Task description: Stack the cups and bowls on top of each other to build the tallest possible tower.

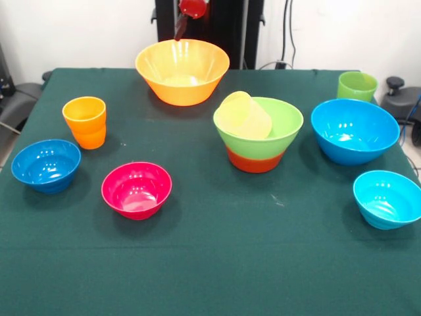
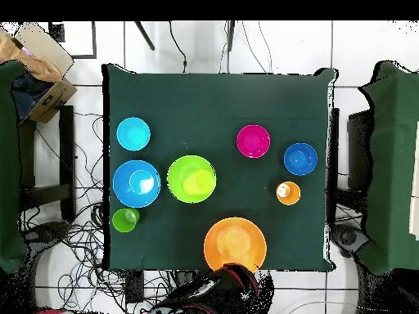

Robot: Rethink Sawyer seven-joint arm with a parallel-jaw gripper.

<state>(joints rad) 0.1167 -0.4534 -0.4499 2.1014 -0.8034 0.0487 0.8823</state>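
Tower: orange-red bowl (image 1: 255, 160) under the light green bowl (image 1: 279, 125), mid-table; pale yellow cup (image 1: 245, 116) lies tilted inside, not seated.
Handling: all look like light, stiff, glossy plastic, likely slippery; I'd pinch a thin rim or wall.
Cups: faintly ribbed tumblers; orange cup (image 1: 85, 122) and green cup (image 1: 357, 85) stand apart at opposite sides.
Loose bowls: round, flared; big yellow-orange bowl (image 1: 182, 70) nearest the robot.
Table (image 1: 210, 263): dark green cloth, matte.
Gripper (image 1: 182, 25): drawn back above the yellow-orange bowl; grip state, cannot tell.
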